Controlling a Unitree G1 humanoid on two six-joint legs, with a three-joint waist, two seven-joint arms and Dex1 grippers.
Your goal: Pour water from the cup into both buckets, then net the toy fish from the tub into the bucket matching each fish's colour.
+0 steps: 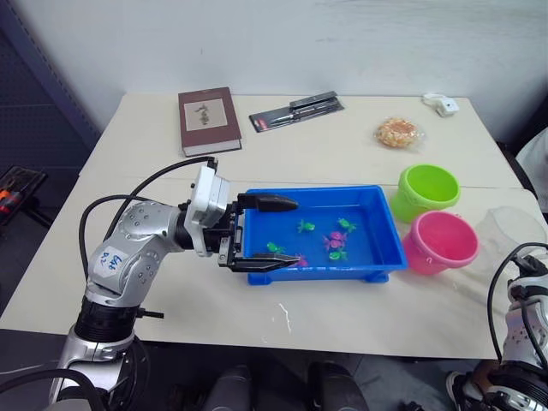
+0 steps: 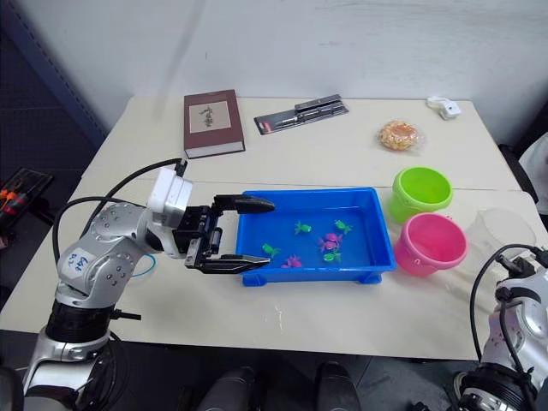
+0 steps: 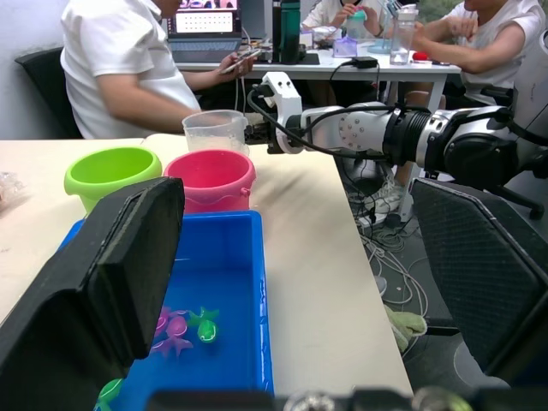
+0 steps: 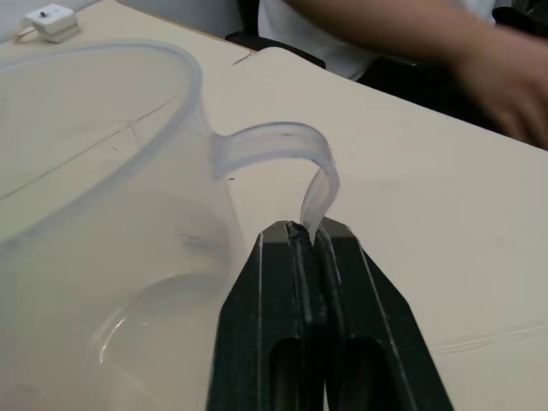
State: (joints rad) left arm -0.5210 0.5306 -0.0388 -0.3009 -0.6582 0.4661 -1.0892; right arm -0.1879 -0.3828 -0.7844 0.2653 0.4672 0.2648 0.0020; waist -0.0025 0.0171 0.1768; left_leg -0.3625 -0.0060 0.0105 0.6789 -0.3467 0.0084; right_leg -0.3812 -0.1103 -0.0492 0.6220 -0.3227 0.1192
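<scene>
We see the cup (image 4: 103, 197), a wide clear plastic vessel with thin smooth walls and a curved strap handle, standing on the bench (image 1: 342, 154) at its right edge, just beyond the pink bucket (image 1: 440, 241). Our right claw (image 4: 310, 233) has its two black fingers pressed flat together on the lower end of that handle (the thin plastic strip runs down between their tips). In the wrist picture the cup looks empty, its base ring showing through the wall.

The pink bucket is round and glossy, and the lime green bucket (image 1: 426, 192) of like shape stands touching it on the far side. Both sit just beside the right end of the tub (image 1: 312, 199), a shallow rectangular tray of bright blue plastic with a raised rim. Small toy fish (image 1: 336, 243), some green and some magenta, lie scattered on its floor, mostly toward the middle.

Our left claw (image 1: 272, 233) is at the tub's left end with its fingers spread wide and nothing between them, one finger over the far rim corner, the other along the near rim.

Farther back on the pale bench lie a dark red book (image 1: 208, 119), a flat packet of tools (image 1: 296, 110), a wrapped snack (image 1: 398, 133) and a small white device (image 1: 444, 105).
</scene>
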